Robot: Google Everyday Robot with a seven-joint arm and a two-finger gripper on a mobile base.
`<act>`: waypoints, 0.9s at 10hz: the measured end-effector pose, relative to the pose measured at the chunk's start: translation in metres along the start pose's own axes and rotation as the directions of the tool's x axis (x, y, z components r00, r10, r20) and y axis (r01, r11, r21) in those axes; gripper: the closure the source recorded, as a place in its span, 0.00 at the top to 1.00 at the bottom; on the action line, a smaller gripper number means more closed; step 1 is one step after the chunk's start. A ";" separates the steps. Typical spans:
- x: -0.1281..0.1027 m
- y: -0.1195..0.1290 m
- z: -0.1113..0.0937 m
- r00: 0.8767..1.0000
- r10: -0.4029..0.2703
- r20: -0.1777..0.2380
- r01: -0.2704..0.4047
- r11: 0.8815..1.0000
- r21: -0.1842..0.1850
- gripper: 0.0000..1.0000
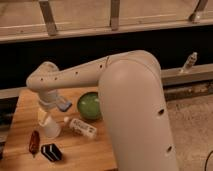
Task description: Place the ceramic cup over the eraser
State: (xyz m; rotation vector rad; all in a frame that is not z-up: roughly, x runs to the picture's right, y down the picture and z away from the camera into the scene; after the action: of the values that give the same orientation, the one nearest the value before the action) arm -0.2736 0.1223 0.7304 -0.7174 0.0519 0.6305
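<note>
The ceramic cup is a pale tapered shape with its narrow end up, on the left part of the wooden table. My gripper is right above the cup, at its upper end; it is open and does not hold the cup. The eraser, black with white diagonal stripes, lies on the table in front of the cup, a short way nearer the front edge and apart from it.
A green bowl stands right of the gripper. A white labelled bottle lies between bowl and cup. A slim dark red object lies left of the eraser. A blue-grey pad is beside the wrist. My bulky arm covers the table's right side.
</note>
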 end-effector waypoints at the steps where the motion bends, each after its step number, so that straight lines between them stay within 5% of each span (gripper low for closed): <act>1: -0.003 0.005 0.002 1.000 -0.012 0.002 0.012 1.000 -0.011 0.80; 9: -0.012 0.039 0.021 0.998 -0.069 0.007 0.070 0.994 -0.089 0.80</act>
State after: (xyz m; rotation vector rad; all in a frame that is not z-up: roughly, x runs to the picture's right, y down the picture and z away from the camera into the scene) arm -0.3087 0.1525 0.7262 -0.8010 -0.0045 0.5700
